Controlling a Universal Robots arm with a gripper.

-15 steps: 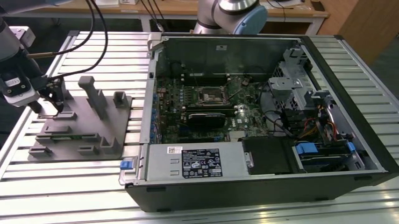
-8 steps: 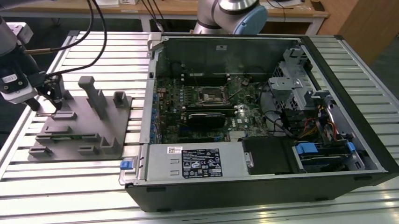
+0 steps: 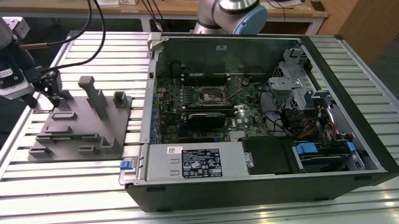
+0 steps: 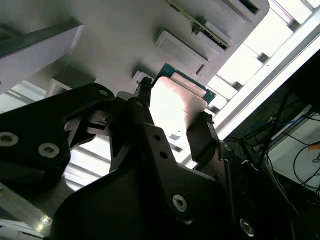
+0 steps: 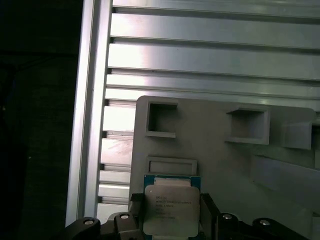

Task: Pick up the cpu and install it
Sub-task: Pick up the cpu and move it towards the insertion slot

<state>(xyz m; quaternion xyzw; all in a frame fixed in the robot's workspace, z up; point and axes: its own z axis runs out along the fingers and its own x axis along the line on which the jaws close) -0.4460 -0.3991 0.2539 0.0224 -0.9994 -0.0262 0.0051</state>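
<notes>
1. A slatted aluminium table [image 3: 74, 186] carried the whole work, and a wooden desk [image 3: 187, 9] stood behind it.
2. The gripper [image 3: 46, 99] hung over the far corner of a grey fixture plate [image 3: 81, 135], at the exterior view's left.
3. Its jaws were closed on the cpu [image 5: 171, 207]: in both wrist views one black finger pressed against each of two opposite edges of the chip.
4. In the second wrist view the fingers [image 4: 150, 135] flanked the cpu closely, with no gap to be seen at either edge.
5. The cpu was held level with its silvery top upward and a thin green border around it, above the plate.
6. The chip did not rest on the plate but was clear above it.
7. The fixture plate bore several square pockets and some upright grey blocks [image 3: 95, 95].
8. An open computer case [image 3: 262, 191] lay to the exterior view's right of the plate.
9. Inside the case, the motherboard socket [image 3: 212, 96] was well apart from the gripper.
10. The arm's base [image 3: 234, 14] rose behind the case.
</notes>
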